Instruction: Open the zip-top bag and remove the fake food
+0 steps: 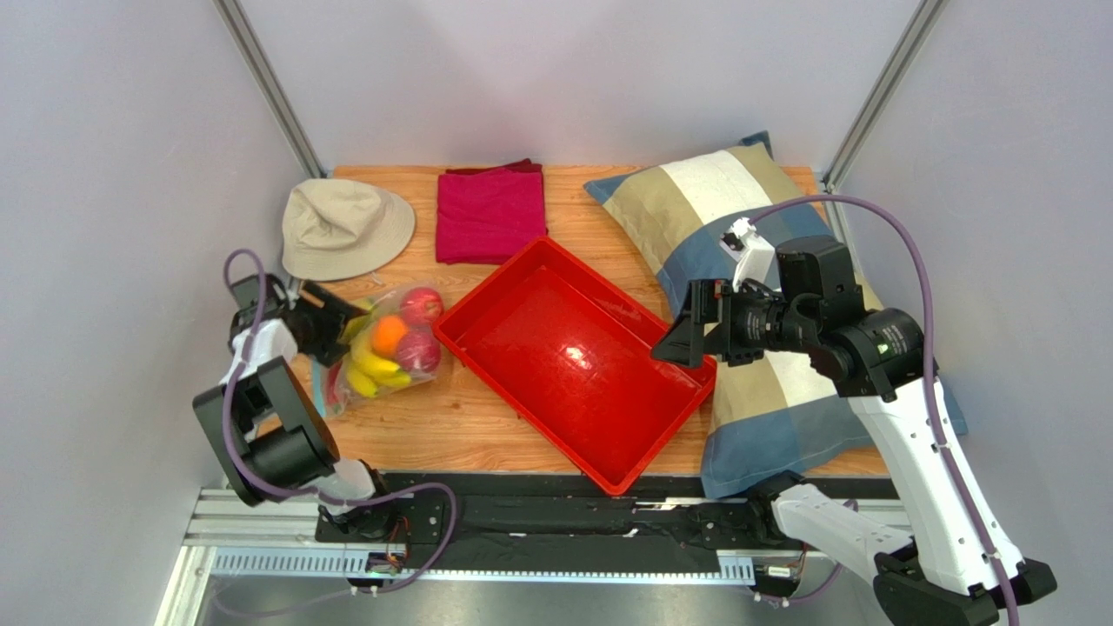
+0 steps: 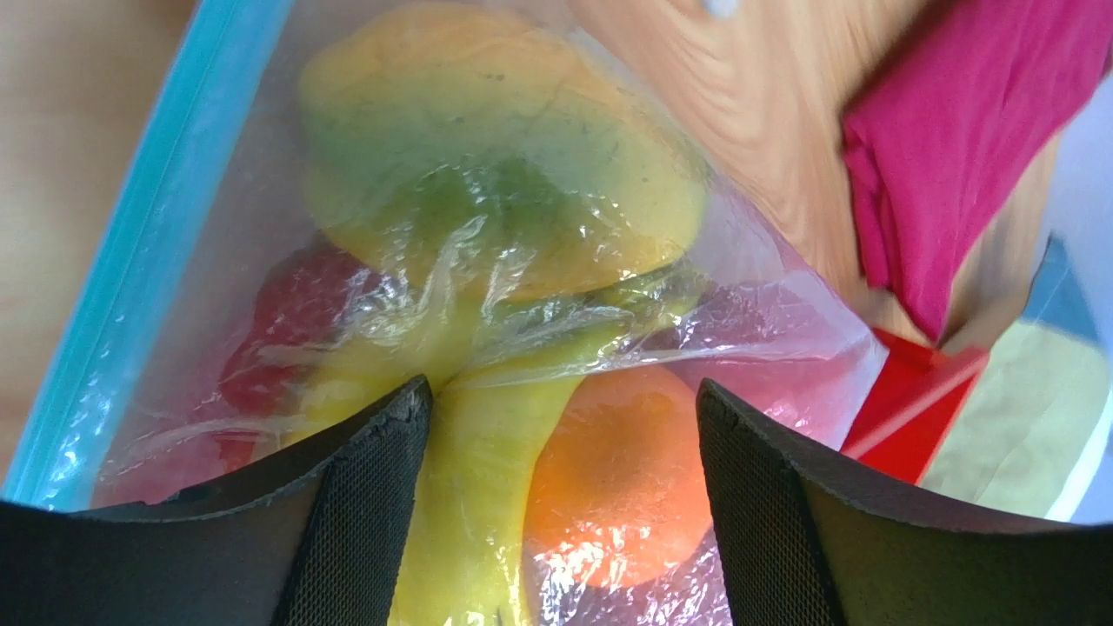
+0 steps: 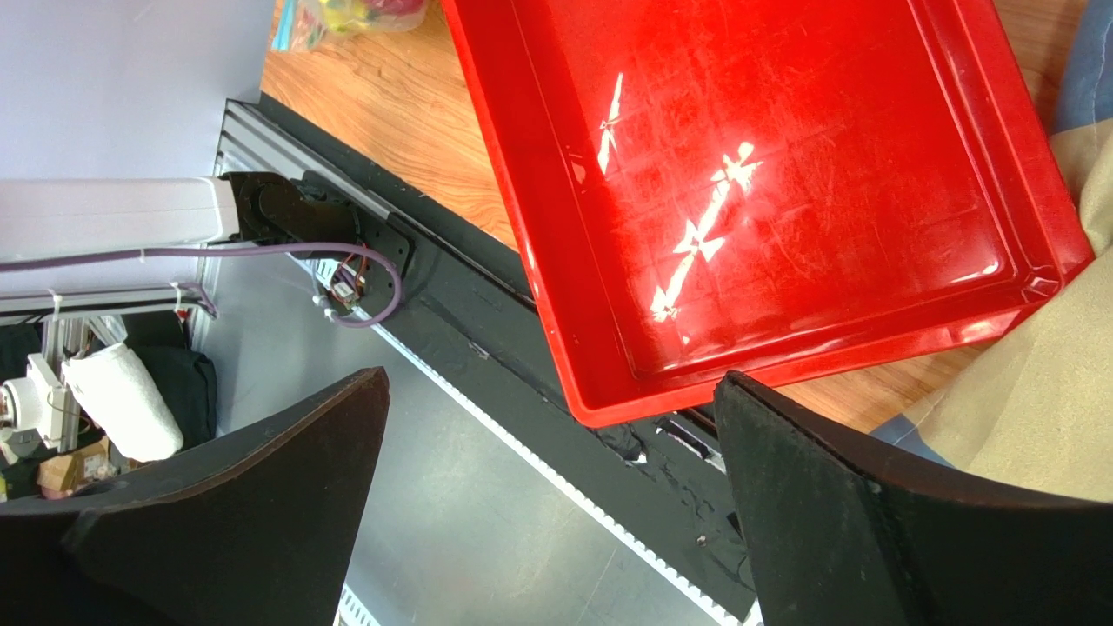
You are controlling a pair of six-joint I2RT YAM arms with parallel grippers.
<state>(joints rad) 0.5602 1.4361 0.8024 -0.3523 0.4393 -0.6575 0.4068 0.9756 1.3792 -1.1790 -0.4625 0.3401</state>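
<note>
Clear crinkly plastic, the zip-top bag point(image 1: 383, 352) lay at the left of the table point(image 1: 451, 428) with the fake food point(image 2: 503, 183) inside and the left gripper point(image 2: 562, 404) spread over it. The teal zip strip point(image 2: 124, 261) looked sealed, though blur hid the seam; pinching there would likely serve better than grabbing fruit. Beyond the red tray point(image 1: 575, 365), the right gripper point(image 1: 682, 342) hung open, free to help.

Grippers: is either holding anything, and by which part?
Nothing is held. The left gripper is open over the zip-top bag, not closed on it; the right gripper is open near the red tray.
</note>
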